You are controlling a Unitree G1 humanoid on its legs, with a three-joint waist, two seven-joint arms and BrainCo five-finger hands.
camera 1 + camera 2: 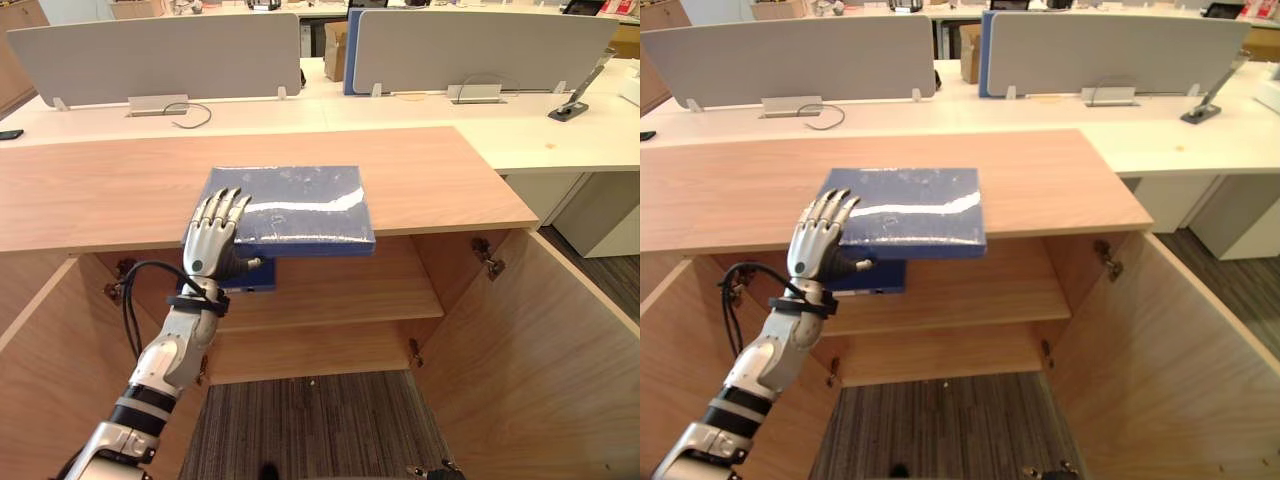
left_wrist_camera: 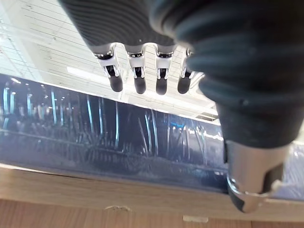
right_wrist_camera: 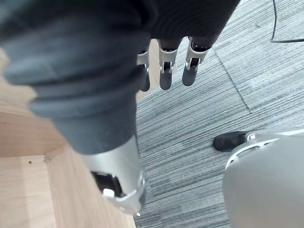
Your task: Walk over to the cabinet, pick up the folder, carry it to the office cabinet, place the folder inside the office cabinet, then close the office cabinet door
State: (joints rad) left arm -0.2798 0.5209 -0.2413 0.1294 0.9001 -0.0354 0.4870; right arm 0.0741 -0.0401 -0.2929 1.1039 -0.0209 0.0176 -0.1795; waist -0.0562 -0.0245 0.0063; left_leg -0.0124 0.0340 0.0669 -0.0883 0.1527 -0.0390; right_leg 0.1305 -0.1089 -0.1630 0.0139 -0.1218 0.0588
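Observation:
A glossy blue folder [image 1: 300, 205] lies flat on the wooden cabinet top [image 1: 440, 170], its near edge sticking out past the front edge. My left hand [image 1: 215, 235] hovers over the folder's left part, open, with straight fingers [image 2: 139, 71] spread over the cover and the thumb [image 1: 250, 265] pointing sideways just below the edge. A blue part [image 1: 255, 278] shows under the hand, below the cabinet top. My right hand [image 3: 166, 71] hangs open over the carpet, holding nothing.
Both cabinet doors stand wide open, left door [image 1: 40, 360] and right door [image 1: 540, 330], with a wooden shelf [image 1: 350, 290] inside. White desks with grey dividers [image 1: 160, 55] stand behind the cabinet. Striped grey carpet [image 1: 310, 430] lies in front.

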